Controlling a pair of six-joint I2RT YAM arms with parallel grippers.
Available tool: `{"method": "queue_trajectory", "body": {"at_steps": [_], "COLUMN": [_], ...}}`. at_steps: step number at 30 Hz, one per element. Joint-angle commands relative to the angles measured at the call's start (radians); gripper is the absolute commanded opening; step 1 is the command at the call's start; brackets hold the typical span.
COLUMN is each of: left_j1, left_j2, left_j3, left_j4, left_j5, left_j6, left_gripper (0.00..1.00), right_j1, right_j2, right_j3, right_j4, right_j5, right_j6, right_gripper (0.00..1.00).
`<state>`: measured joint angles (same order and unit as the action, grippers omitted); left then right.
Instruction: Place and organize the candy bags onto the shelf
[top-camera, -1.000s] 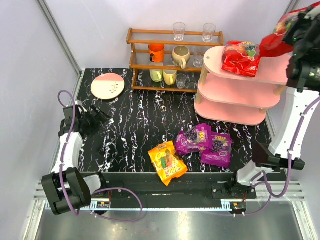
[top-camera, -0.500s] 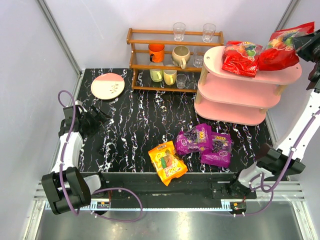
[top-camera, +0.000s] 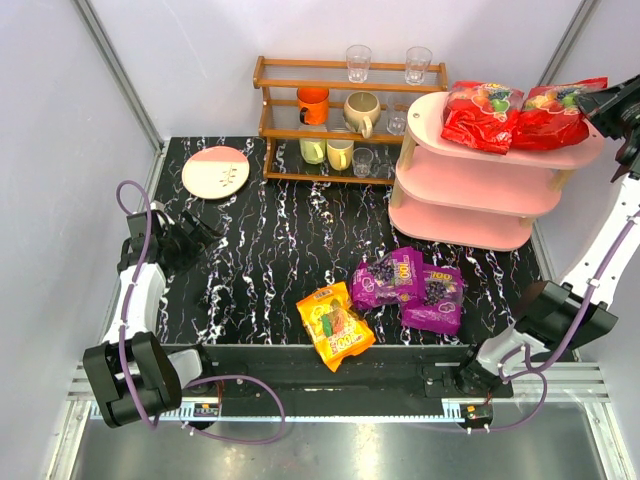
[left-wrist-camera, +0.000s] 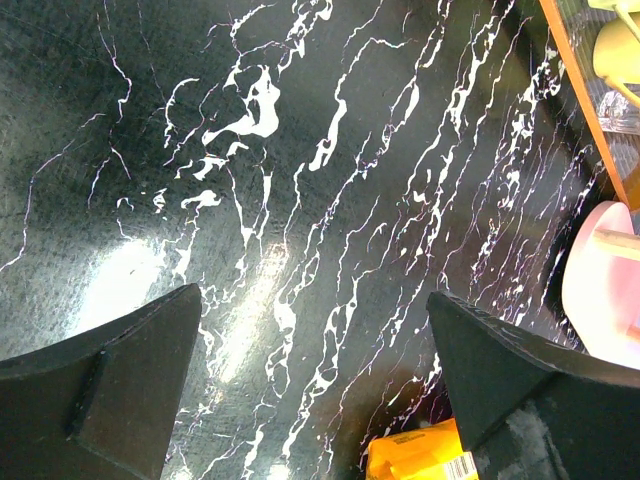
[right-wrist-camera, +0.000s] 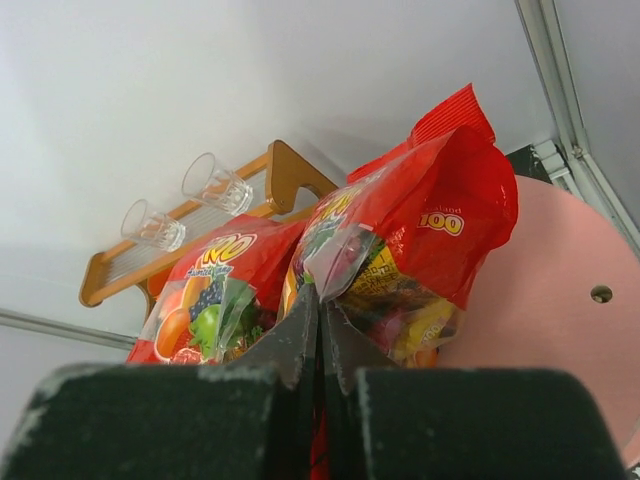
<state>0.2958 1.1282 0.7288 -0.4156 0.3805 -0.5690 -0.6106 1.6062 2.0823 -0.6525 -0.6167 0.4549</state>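
The pink three-tier shelf (top-camera: 470, 190) stands at the back right. One red candy bag (top-camera: 480, 115) lies on its top board. My right gripper (top-camera: 600, 100) is shut on a second red candy bag (top-camera: 548, 105), which rests on the top board beside the first. In the right wrist view the held bag (right-wrist-camera: 420, 240) is pinched at its edge by my right gripper (right-wrist-camera: 322, 300), with the other red bag (right-wrist-camera: 215, 290) to its left. Two purple bags (top-camera: 388, 278) (top-camera: 436, 297) and an orange bag (top-camera: 335, 325) lie on the table. My left gripper (top-camera: 195, 237) is open and empty.
A brown wooden rack (top-camera: 345, 115) with cups and glasses stands at the back. A pink and white plate (top-camera: 216, 171) lies at the back left. The left wrist view shows the black marble tabletop (left-wrist-camera: 300, 200) and a corner of the orange bag (left-wrist-camera: 415, 455).
My right gripper has lowered the second red bag from the air at the far right onto the shelf's top board, next to the first red bag. The left arm has not moved.
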Motion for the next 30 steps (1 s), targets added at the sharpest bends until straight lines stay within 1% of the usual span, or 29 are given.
{"method": "queue_trajectory", "body": {"at_steps": [1, 3, 6, 9, 11, 14, 15, 16, 17, 18, 20, 21, 23, 25, 30], "left_j1": [0.006, 0.006, 0.005, 0.008, 0.006, 0.006, 0.006, 0.006, 0.006, 0.005, 0.006, 0.006, 0.005, 0.006, 0.005], "left_j2": [0.007, 0.007, 0.007, 0.008, 0.010, 0.015, 0.016, 0.018, 0.016, 0.016, 0.012, 0.012, 0.008, 0.008, 0.010], "left_j3": [0.017, 0.015, 0.017, 0.015, 0.015, 0.018, 0.018, 0.018, 0.017, 0.018, 0.015, 0.015, 0.014, 0.015, 0.023], "left_j4": [0.037, 0.038, 0.040, 0.040, 0.041, 0.043, 0.043, 0.043, 0.043, 0.043, 0.043, 0.043, 0.044, 0.044, 0.046], "left_j5": [0.000, 0.001, 0.008, 0.015, 0.015, 0.018, 0.021, 0.020, 0.021, 0.021, 0.020, 0.020, 0.017, 0.018, 0.015], "left_j6": [0.003, 0.003, 0.003, 0.006, 0.004, 0.004, 0.004, 0.004, 0.004, 0.004, 0.004, 0.004, 0.003, 0.004, 0.003], "left_gripper": [0.99, 0.99, 0.99, 0.99, 0.99, 0.99, 0.99, 0.99, 0.99, 0.99, 0.99, 0.99, 0.99, 0.99, 0.99], "right_j1": [-0.012, -0.018, -0.026, -0.034, -0.040, -0.041, -0.040, -0.041, -0.041, -0.041, -0.041, -0.041, -0.041, -0.041, -0.040], "right_j2": [0.006, 0.023, 0.046, 0.070, 0.083, 0.084, 0.083, 0.081, 0.077, 0.072, 0.063, 0.060, 0.054, 0.055, 0.049], "right_j3": [0.009, 0.013, 0.022, 0.027, 0.022, 0.004, -0.005, -0.010, -0.013, -0.013, -0.011, -0.001, 0.018, 0.057, 0.117], "right_j4": [0.146, 0.149, 0.149, 0.151, 0.163, 0.181, 0.186, 0.186, 0.191, 0.192, 0.194, 0.194, 0.173, 0.154, 0.122], "right_j5": [-0.078, -0.101, -0.136, -0.178, -0.215, -0.242, -0.244, -0.244, -0.239, -0.235, -0.209, -0.195, -0.125, -0.086, 0.044], "right_j6": [0.047, 0.053, 0.054, 0.050, 0.048, 0.054, 0.057, 0.054, 0.054, 0.056, 0.053, 0.053, 0.051, 0.048, 0.027], "right_gripper": [0.07, 0.09, 0.08, 0.04, 0.00, 0.00, 0.02, 0.07, 0.14, 0.33, 0.48, 0.62, 0.70, 0.77, 0.85]}}
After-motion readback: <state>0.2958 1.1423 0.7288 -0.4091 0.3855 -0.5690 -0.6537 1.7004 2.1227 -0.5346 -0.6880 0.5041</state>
